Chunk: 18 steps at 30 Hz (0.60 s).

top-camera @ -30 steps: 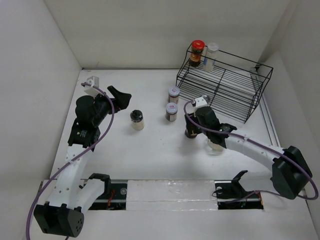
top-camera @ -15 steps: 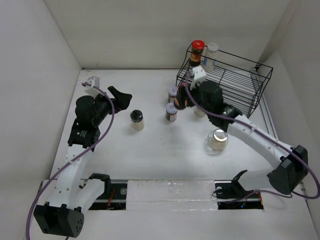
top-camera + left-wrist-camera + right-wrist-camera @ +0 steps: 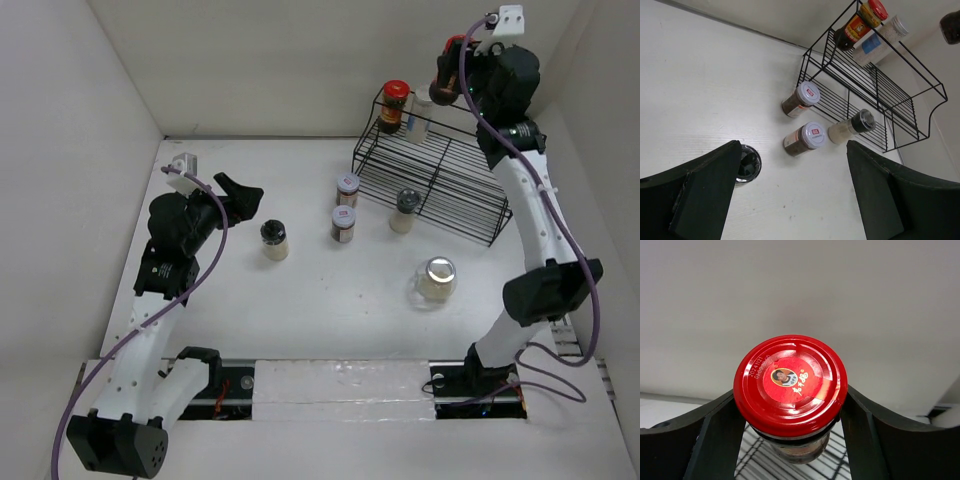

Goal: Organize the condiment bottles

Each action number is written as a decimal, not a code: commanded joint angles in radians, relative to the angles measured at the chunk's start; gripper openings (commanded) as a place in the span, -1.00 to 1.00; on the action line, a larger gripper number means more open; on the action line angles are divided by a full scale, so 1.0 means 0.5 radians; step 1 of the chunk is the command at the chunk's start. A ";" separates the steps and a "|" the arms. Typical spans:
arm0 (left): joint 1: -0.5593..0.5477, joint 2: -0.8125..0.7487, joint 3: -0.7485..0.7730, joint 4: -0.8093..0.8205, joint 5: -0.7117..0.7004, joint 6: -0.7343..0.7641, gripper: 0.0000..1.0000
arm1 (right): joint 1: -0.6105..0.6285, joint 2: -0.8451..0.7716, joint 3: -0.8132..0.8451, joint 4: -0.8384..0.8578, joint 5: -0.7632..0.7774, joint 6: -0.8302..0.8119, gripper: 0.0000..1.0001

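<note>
White table (image 3: 320,300) between white walls (image 3: 280,60): right tool (image 3: 790,450) high above black wire rack (image 3: 450,180), pinching red-lidded jar (image 3: 791,382); left tool (image 3: 792,195) spread, empty, near black-lidded jar (image 3: 747,164).

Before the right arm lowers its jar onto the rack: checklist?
1. Grip: red-lidded jar sits between the right jaws: ok.
2. Room on the rack top shelf, right of the second red jar and the pale bottle: ok.
3. Held jar lined up over that free spot: cannot tell.
4. Left jaws open, empty, far from the rack: ok.
5. All jars racked: not ok, the black-lidded jar and others stand outside it.
</note>
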 commanded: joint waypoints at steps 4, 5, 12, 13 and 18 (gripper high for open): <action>0.011 -0.054 0.026 0.067 -0.050 0.050 0.64 | -0.265 0.248 0.460 -0.011 -0.172 0.005 0.07; 0.011 -0.054 0.026 0.067 -0.050 0.050 0.64 | -0.311 0.275 0.488 -0.039 -0.214 0.005 0.07; 0.011 -0.033 0.044 0.067 -0.029 0.050 0.64 | -0.403 0.505 0.660 -0.140 -0.356 0.005 0.07; 0.011 -0.033 0.044 0.067 -0.029 0.050 0.64 | -0.403 0.506 0.660 -0.140 -0.356 0.005 0.07; 0.011 -0.033 0.044 0.067 -0.029 0.050 0.64 | -0.403 0.542 0.541 -0.076 -0.396 0.005 0.07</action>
